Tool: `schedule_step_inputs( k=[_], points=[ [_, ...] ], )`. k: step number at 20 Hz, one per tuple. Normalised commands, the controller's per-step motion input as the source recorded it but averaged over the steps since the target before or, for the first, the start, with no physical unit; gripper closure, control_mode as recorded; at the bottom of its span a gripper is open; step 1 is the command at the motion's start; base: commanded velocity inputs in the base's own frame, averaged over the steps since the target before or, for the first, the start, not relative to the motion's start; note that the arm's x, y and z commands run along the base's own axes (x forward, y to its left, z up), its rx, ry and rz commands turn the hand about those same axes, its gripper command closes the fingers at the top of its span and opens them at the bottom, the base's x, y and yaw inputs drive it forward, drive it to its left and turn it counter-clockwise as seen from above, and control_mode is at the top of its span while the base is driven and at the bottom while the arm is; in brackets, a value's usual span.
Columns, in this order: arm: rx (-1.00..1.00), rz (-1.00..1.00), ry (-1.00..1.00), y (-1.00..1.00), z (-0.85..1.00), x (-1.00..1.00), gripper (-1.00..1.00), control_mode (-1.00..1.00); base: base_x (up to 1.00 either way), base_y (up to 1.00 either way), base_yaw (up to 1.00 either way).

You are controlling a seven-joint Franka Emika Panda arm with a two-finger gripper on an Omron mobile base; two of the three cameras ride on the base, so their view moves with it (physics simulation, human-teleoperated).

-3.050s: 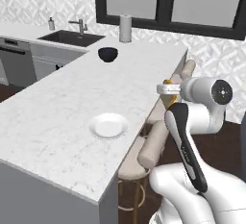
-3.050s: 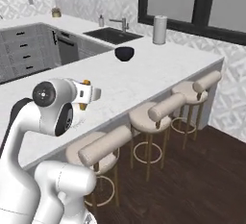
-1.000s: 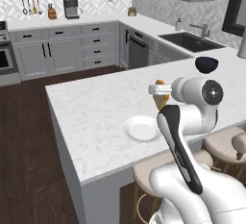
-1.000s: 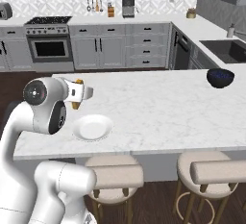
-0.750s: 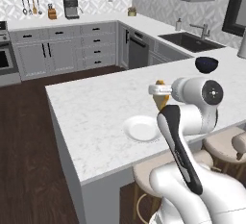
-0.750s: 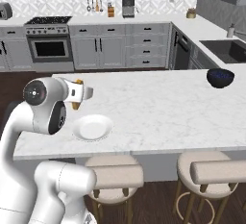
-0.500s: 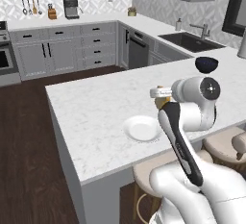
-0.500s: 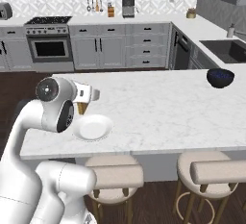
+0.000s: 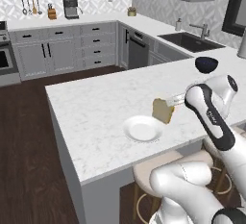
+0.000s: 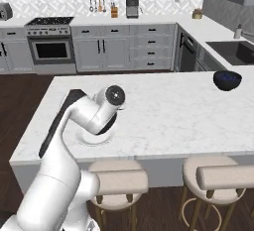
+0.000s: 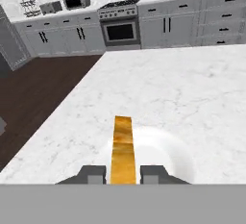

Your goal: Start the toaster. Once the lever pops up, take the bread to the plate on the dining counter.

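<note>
A: Bread point(image 9: 163, 110) is pinched on edge between the two fingertips point(image 11: 90, 174) of the gripper point(image 11: 123, 175), held in the air over the counter point(image 9: 91, 103). It hangs just past the near rim of the plate point(image 9: 142, 129), on the side toward the arm.

B: So the jaws are closed on the slice, not spread?

A: Yes, pressed against its two flat faces. In the hand view the crust edge runs as a narrow golden strip straight away from the fingers, so the slice's long axis lies along the gripper's reach.

B: And where does the plate lie from the hand?

A: Ahead of it and below. From the hand camera the white disc sits under the near and middle part of the slice, a little to the right of the strip. In the left base view the slice floats above the plate's right rim, apart from it, not touching.

B: Then what does the coming move turn on?

A: My guess: carry the slice a little forward along its own axis, then lower. The bread stands vertical, so released as it is it would likely topple onto a face; which way is hard to call.

B: Anything in the way?

A: A dark bowl point(image 9: 206, 64) stands well apart, far along the counter. In the right base view the arm covers most of the plate.
</note>
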Motion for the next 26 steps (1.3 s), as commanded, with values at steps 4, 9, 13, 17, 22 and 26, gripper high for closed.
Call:
schedule_step_inputs(
  k=[4, 9, 13, 17, 22, 26],
  points=[
    [0.14, 0.32, 0.18, 0.16, -0.65, 0.45, 1.00, -1.00, 0.00, 0.00, 0.00],
    [0.09, 0.16, 0.38, 0.40, -0.54, 0.52, 1.00, -1.00, 0.00, 0.00, 0.00],
    [0.10, 0.14, 0.22, 0.21, -0.46, 0.28, 1.00, -1.00, 0.00, 0.00, 0.00],
    [0.08, 0.13, 0.02, 0.05, -0.55, 0.05, 1.00, -1.00, 0.00, 0.00, 0.00],
    [0.02, 0.09, -0.07, 0.00, -0.18, 0.10, 1.00, -1.00, 0.00, 0.00, 0.00],
    [0.00, 0.05, -0.18, 0.00, 0.00, 0.02, 1.00, -1.00, 0.00, 0.00, 0.00]
  ],
)
